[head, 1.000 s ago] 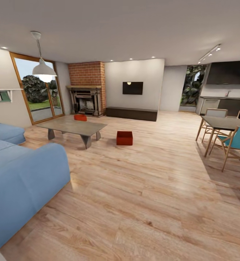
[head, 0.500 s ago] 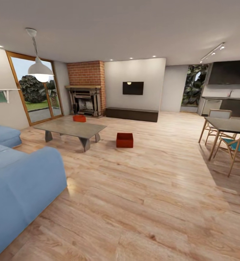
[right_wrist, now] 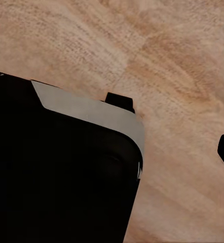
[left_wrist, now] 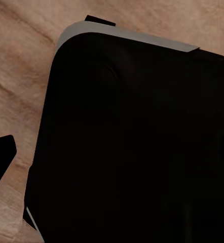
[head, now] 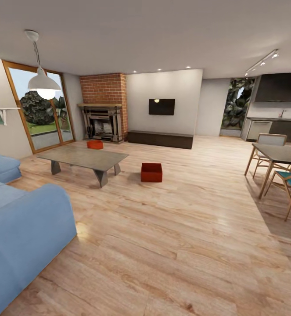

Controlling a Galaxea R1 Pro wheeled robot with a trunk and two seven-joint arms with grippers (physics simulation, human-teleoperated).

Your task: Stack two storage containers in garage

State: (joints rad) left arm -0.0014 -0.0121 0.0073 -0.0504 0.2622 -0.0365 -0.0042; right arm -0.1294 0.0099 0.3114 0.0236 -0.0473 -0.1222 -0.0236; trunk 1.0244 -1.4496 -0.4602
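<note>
My view had drifted forward, so I judged my base was rolling into the living room toward the bins. I counted two storage containers: one [head: 151,172] on the wood floor [head: 185,228] beside the coffee table [head: 86,157], another [head: 95,144] beyond it near the fireplace [head: 102,123]. My fingers' spread I could not tell.

Home living rm: sofa [head: 22,228], brick fireplace [head: 102,118], wall TV [head: 161,106].
</note>
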